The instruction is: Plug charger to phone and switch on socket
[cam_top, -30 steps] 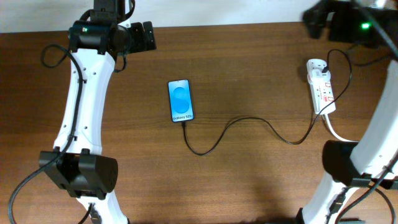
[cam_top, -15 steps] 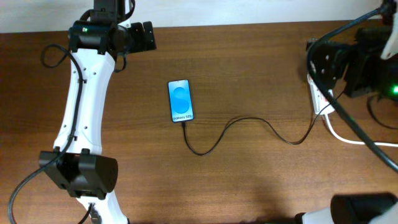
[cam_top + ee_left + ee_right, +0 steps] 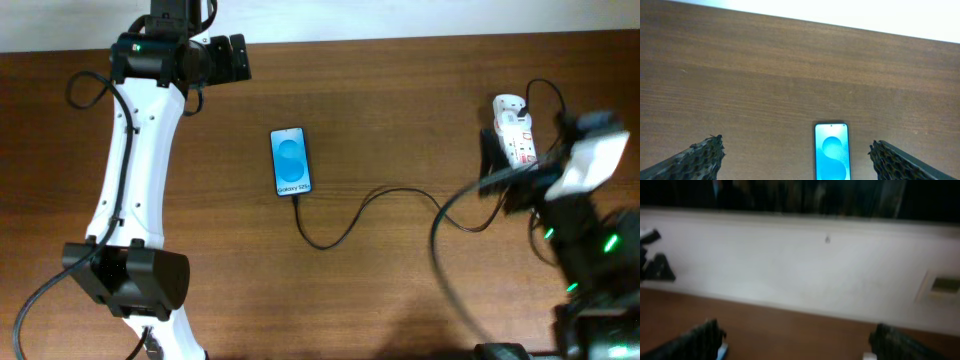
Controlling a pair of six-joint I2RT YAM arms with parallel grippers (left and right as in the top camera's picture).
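A robotics lab or test bench is suggested. Two white jointed arms, the left arm (image 3: 135, 150) and the motion-blurred right arm (image 3: 590, 165), are mounted at a wood-grain surface (image 3: 400, 300) that is watched from a fixed view above. A phone (image 3: 291, 162), a thin black cable (image 3: 400, 190) and a white power strip (image 3: 515, 130) are laid out on it. A plain white wall (image 3: 790, 270) with a wall plate (image 3: 944, 285) is seen behind.
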